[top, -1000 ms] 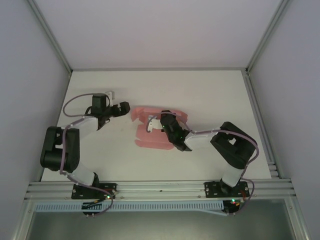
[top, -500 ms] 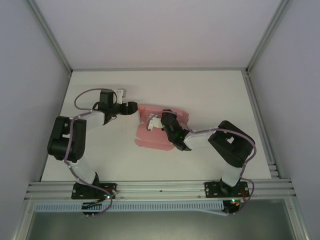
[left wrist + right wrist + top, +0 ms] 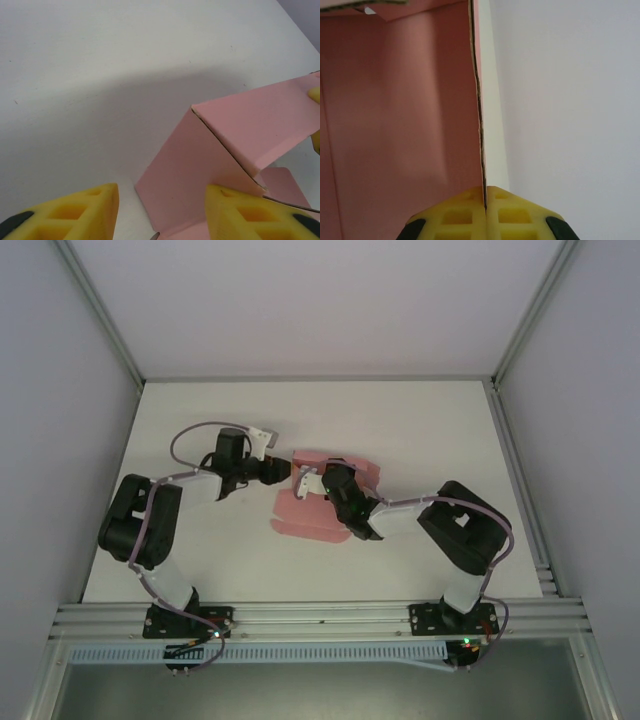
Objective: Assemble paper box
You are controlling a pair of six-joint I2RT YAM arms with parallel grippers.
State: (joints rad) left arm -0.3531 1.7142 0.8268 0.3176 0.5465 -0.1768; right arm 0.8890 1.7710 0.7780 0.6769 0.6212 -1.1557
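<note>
The pink paper box (image 3: 298,516) lies partly folded in the middle of the white table, with some panels raised. My right gripper (image 3: 322,480) is shut on a thin upright wall of the paper box (image 3: 400,110). In the right wrist view that wall's edge runs straight up from between the gripper's (image 3: 485,197) closed yellow pads. My left gripper (image 3: 281,468) is at the box's far-left corner. Its yellow pads stand apart, and a raised flap of the paper box (image 3: 200,170) sits between them close to the right pad (image 3: 250,212). The left gripper (image 3: 162,215) is open.
The white table (image 3: 430,420) is bare around the box, with grey enclosure walls on three sides. An aluminium rail (image 3: 320,618) carrying both arm bases runs along the near edge. The two arms meet over the box.
My left arm has swung right from the table's left side up to the box, and its jaws have narrowed. The right gripper keeps its hold, shifted only slightly.
</note>
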